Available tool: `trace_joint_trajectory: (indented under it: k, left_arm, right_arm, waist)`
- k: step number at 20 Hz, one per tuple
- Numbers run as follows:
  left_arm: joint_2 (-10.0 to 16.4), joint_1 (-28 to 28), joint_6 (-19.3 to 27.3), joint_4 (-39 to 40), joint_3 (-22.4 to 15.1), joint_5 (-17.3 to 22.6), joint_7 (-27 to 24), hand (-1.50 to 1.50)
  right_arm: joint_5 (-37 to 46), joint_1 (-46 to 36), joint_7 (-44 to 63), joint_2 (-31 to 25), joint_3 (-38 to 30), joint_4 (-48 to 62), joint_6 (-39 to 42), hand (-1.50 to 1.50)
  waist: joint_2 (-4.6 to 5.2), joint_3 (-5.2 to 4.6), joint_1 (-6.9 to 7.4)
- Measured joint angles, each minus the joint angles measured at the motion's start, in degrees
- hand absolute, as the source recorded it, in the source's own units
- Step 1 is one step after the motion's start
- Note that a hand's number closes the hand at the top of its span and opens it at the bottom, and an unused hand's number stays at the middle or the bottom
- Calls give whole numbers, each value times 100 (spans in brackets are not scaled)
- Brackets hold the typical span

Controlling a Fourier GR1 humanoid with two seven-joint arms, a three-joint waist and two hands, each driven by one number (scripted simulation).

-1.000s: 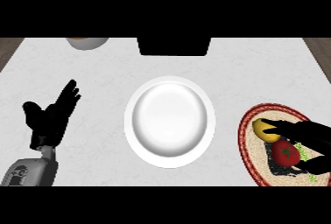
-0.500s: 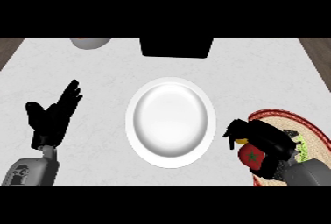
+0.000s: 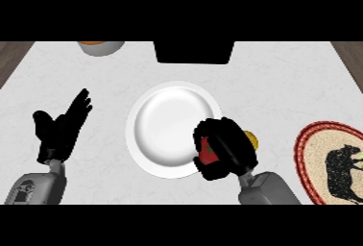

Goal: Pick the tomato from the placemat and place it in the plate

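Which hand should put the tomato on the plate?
The right hand. It is curled round the tomato at the rim of the plate. The left hand rests open on the other side, holding nothing.

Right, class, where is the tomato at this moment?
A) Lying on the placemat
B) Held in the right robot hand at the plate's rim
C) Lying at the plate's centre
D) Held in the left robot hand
B: the tomato shows red inside the curled fingers of the right robot hand, over the right rim of the plate and well off the placemat.
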Motion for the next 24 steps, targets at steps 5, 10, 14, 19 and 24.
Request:
trace_joint_trajectory:
  k: [5, 10, 14, 19, 24]
  left_arm:
    - [27, -21, -3, 28, 30, 5, 21, 0]
    - [22, -120, -19, 52, 16, -5, 2, 0]
    - [-39, -202, -9, 78, -45, -39, 0, 0]
    - [-85, -296, 49, 86, -48, -79, 18, 0]
    - [-28, -241, 4, 26, 34, -37, 36, 0]
  right_arm:
    - [826, -413, 1625, 283, 416, -403, -962, 150]
    - [1391, -794, 3588, 368, 995, -581, -1674, 150]
    - [1741, -1306, 5168, 385, 1519, -537, -2011, 150]
    - [1989, -1994, 5984, 353, 1773, -74, -2089, 150]
    - [1978, -2171, 6153, 340, 1745, 420, -2232, 150]
  waist:
    - [0, 24, 6]
    - [71, 42, 70]
    - [122, 50, 129]
    - [172, 61, 132]
    - [195, 68, 89]
